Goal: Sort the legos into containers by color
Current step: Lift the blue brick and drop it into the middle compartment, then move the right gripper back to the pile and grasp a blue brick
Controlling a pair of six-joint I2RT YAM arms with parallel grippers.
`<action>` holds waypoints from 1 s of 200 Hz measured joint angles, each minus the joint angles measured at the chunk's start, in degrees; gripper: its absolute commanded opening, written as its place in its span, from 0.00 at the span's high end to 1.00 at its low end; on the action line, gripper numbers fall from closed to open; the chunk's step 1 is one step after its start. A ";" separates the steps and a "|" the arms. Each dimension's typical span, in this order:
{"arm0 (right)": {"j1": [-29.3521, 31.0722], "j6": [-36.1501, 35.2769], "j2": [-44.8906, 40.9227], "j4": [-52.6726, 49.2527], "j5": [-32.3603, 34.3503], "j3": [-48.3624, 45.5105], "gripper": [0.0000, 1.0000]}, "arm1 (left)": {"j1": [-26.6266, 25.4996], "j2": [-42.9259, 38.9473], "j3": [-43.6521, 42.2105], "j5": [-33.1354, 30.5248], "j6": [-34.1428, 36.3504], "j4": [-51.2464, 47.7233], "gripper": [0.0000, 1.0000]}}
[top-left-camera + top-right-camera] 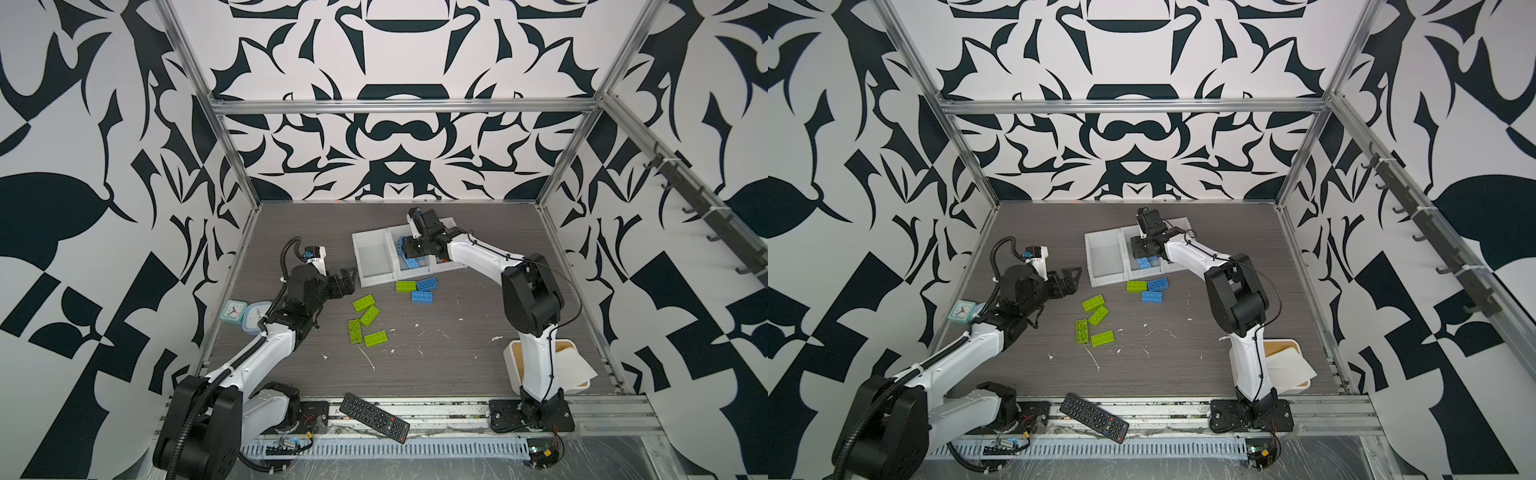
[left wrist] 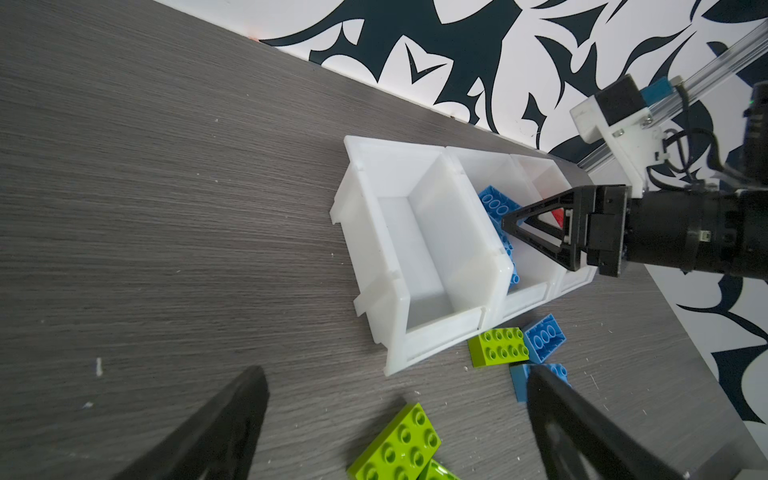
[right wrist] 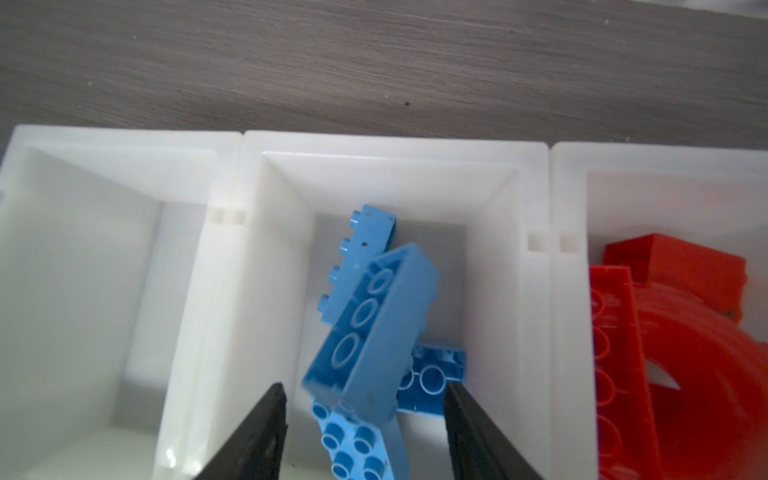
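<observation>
The containers are three joined white bins [image 1: 371,259]. My right gripper [image 3: 365,390] hangs open over the middle bin [image 3: 395,143]. A blue brick [image 3: 374,324] is between and beyond its jaws, tilted, blurred and underside up; neither finger touches it. Other blue bricks [image 3: 361,449] lie under it. Red pieces [image 3: 685,332] fill the right-hand bin, and the left-hand bin [image 2: 415,249] is empty. My left gripper [image 2: 397,374] [image 1: 348,279] is open and empty above the table, near several lime green bricks [image 1: 363,302]. One green brick [image 1: 406,286] and two blue bricks [image 1: 427,284] lie in front of the bins.
Two small clocks [image 1: 232,311] stand by the left wall behind my left arm. A black remote [image 1: 374,417] lies on the front rail. A white box with a loose lid [image 1: 569,370] sits at the front right behind my right arm's base.
</observation>
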 measured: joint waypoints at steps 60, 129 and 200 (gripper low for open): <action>2.69 0.31 -16.55 -0.94 -0.48 -14.38 0.25 | 0.00 0.00 0.00 0.15 0.00 0.00 0.00; 6.88 4.96 -28.20 -1.14 0.46 -36.09 0.22 | 0.00 0.00 0.00 0.24 -0.02 0.00 0.00; 6.73 5.79 -24.50 2.19 0.26 -37.99 0.20 | 0.00 0.00 0.00 0.37 0.00 -0.02 0.00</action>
